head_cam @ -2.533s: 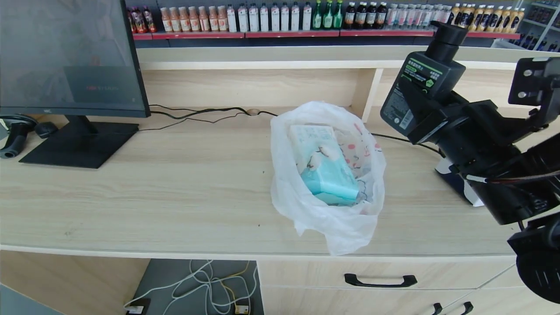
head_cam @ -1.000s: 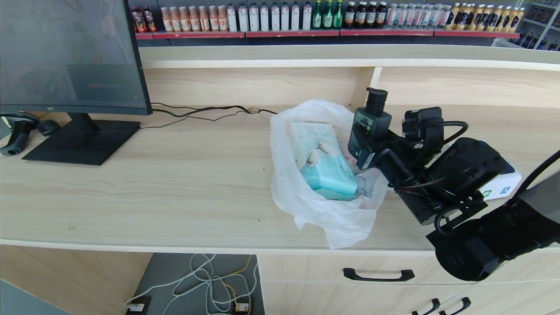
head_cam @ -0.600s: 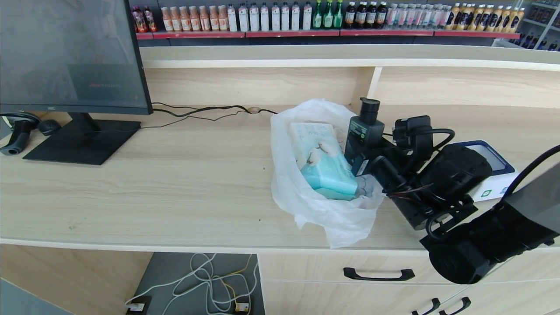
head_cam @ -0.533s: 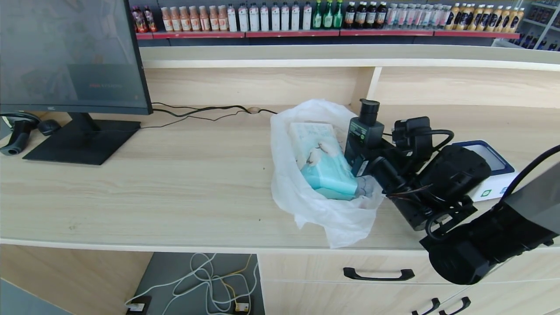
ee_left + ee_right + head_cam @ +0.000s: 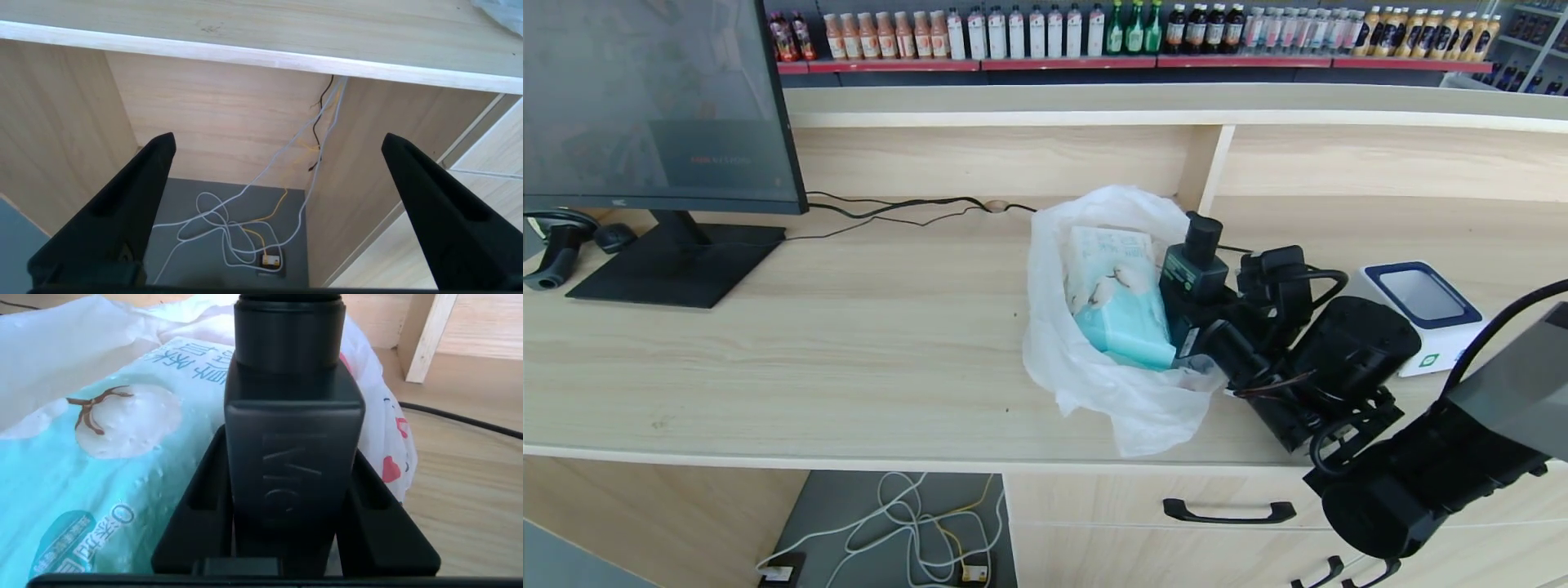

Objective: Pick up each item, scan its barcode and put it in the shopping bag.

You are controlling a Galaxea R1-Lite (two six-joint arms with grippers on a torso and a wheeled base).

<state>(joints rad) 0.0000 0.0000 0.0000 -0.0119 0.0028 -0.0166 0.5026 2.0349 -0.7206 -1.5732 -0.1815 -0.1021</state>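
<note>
My right gripper (image 5: 1205, 306) is shut on a black square bottle (image 5: 1194, 273) with a round black cap, held upright in the mouth of the white plastic shopping bag (image 5: 1094, 376) on the counter. In the right wrist view the black bottle (image 5: 292, 449) stands between the fingers (image 5: 196, 506), right against a teal and white tissue pack (image 5: 90, 465) lying in the shopping bag (image 5: 65, 343). The tissue pack (image 5: 1115, 298) leans inside the bag, left of the bottle. My left gripper (image 5: 278, 220) hangs open below the counter edge, with nothing between its fingers.
A white and blue barcode scanner (image 5: 1421, 310) sits right of the bag. A monitor (image 5: 654, 106) on a black stand is at the back left, with a handheld scanner (image 5: 551, 253) beside it. Cables (image 5: 890, 208) run along the back. Drawers (image 5: 1229, 514) lie below the counter front.
My right arm has swung the black bottle down from high at the right, to the left and into the bag's mouth. The bag's rim has been pushed inward and the tissue pack nudged.
</note>
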